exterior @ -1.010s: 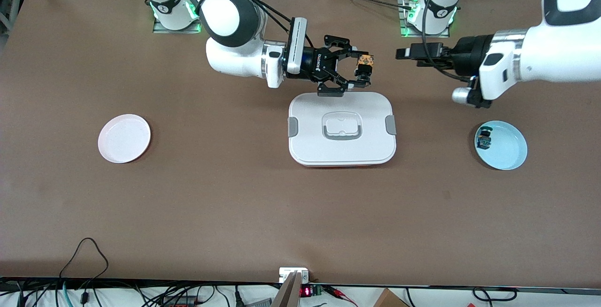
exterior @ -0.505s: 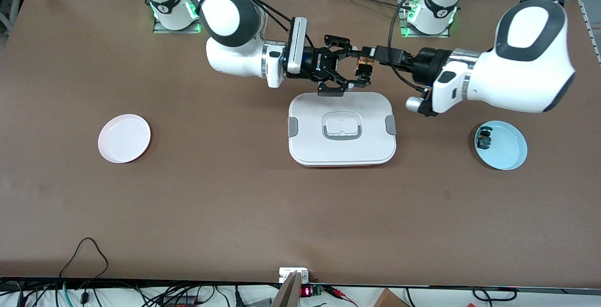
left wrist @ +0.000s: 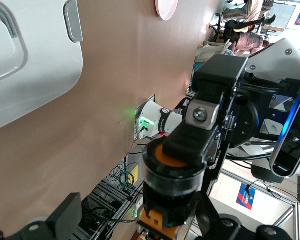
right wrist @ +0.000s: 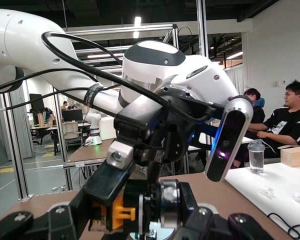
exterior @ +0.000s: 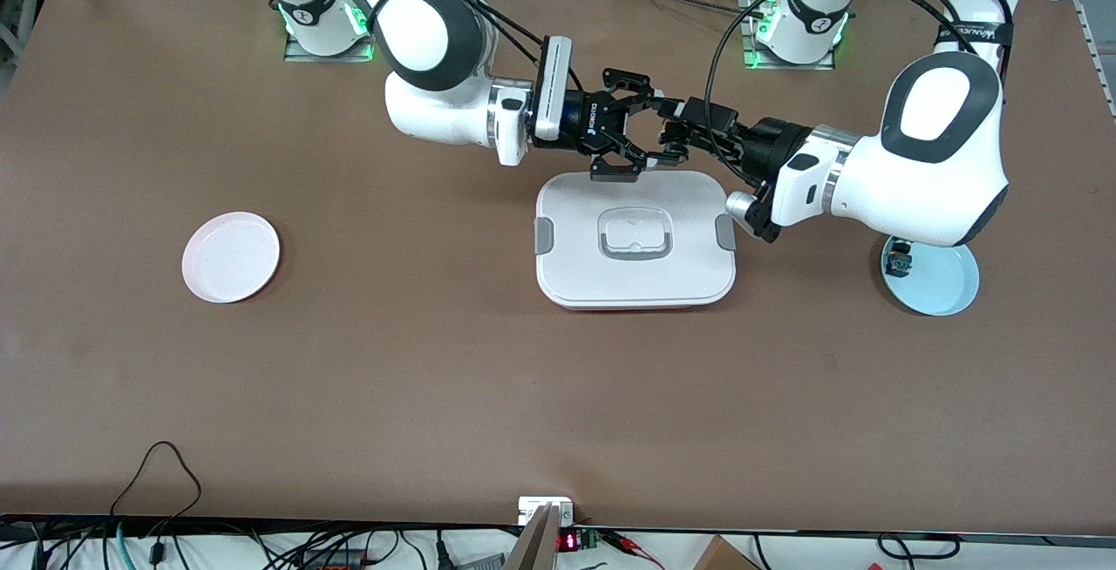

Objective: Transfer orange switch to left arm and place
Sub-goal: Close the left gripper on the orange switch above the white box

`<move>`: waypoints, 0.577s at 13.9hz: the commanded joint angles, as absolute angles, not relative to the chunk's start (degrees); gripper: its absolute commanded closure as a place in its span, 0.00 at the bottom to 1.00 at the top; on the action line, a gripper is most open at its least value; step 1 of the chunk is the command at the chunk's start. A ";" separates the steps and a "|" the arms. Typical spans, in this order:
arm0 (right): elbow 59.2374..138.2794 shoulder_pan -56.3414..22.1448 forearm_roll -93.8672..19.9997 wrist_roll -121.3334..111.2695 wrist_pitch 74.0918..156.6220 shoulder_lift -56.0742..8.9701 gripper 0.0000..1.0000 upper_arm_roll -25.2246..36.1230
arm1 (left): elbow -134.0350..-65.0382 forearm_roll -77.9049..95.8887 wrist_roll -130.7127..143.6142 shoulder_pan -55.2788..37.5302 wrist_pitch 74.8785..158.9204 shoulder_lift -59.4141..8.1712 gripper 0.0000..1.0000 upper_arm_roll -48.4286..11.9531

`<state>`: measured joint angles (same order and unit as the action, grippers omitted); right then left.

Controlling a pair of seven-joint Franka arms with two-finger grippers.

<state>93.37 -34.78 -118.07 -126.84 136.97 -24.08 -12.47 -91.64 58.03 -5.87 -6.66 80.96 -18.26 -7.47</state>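
The orange switch [exterior: 672, 134], black with orange parts, hangs in the air above the table strip between the box [exterior: 575, 265] and the robot bases. My right gripper [exterior: 664, 127] is shut on it end to end. My left gripper [exterior: 685, 121] has reached in from the left arm's end and stands open, one finger on each side of the switch. In the left wrist view the switch [left wrist: 172, 187] sits between the open left gripper [left wrist: 142, 222], with a right fingertip [left wrist: 200, 132] pressed on its orange end. The right wrist view shows the switch [right wrist: 125, 210] clamped in the right gripper [right wrist: 140, 212].
A light blue plate [exterior: 946, 291] with a small dark blue-green component [exterior: 898, 261] lies toward the left arm's end, partly under that arm's elbow. A white plate [exterior: 231, 256] lies toward the right arm's end. Cables run along the table edge nearest the front camera.
The left arm has swung in from above the blue plate's end toward the middle, and its open fingers now straddle the switch. The right arm has held still with the switch.
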 commanded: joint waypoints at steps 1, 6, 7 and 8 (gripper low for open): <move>91.85 -35.33 -119.88 -128.85 138.25 -24.17 0.99 -12.48 | -90.18 58.62 -6.07 -6.85 81.04 -18.72 0.00 -7.38; 91.67 -35.33 -120.14 -128.85 138.25 -24.26 0.99 -12.48 | -90.62 61.25 -9.74 -6.77 80.95 -18.81 0.00 -7.38; 91.67 -35.33 -120.41 -128.85 138.25 -24.17 0.99 -12.48 | -90.53 61.96 -10.02 -6.59 81.12 -18.46 0.00 -7.38; 91.67 -35.33 -120.41 -128.85 138.25 -24.17 0.99 -12.48 | -90.61 62.14 -10.02 -6.07 81.56 -18.20 0.00 -7.30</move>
<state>92.74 -34.78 -118.54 -126.84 136.97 -24.07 -12.47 -91.26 60.45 -8.37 -6.66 81.18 -18.28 -7.47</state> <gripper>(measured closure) 0.278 0.000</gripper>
